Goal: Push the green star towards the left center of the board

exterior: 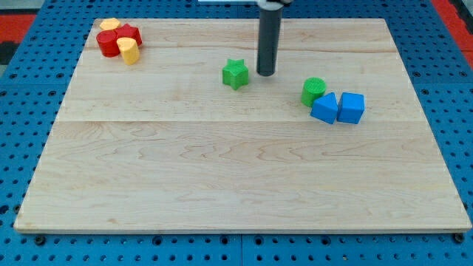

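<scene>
The green star [235,74] lies on the wooden board [236,170], a little above the board's middle and slightly left of centre. My tip [266,73] stands just to the right of the star, a small gap apart, at about the same height in the view. The dark rod rises straight up from it to the view's top edge.
A green cylinder [313,91] sits right of my tip, touching the left one of two blue blocks [324,108] [351,108]. At the top left corner lie two red blocks [111,41] [129,33] and two yellow blocks [128,51] [110,24]. A blue pegboard [29,111] surrounds the board.
</scene>
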Motion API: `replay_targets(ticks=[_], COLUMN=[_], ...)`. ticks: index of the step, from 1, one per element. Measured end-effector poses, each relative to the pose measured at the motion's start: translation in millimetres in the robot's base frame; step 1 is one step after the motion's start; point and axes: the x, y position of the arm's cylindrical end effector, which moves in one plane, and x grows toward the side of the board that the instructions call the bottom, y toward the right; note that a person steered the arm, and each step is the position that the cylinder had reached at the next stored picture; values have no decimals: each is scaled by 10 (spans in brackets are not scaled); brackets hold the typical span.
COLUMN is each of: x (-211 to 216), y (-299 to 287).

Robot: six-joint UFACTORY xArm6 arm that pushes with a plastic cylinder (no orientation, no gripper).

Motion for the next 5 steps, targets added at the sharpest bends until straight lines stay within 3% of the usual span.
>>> replay_targets(ticks=[1, 2, 3, 4, 5], x=[-115, -620, -409, -294, -555], y=[-878, -1360, -1823, -1712, -1557])
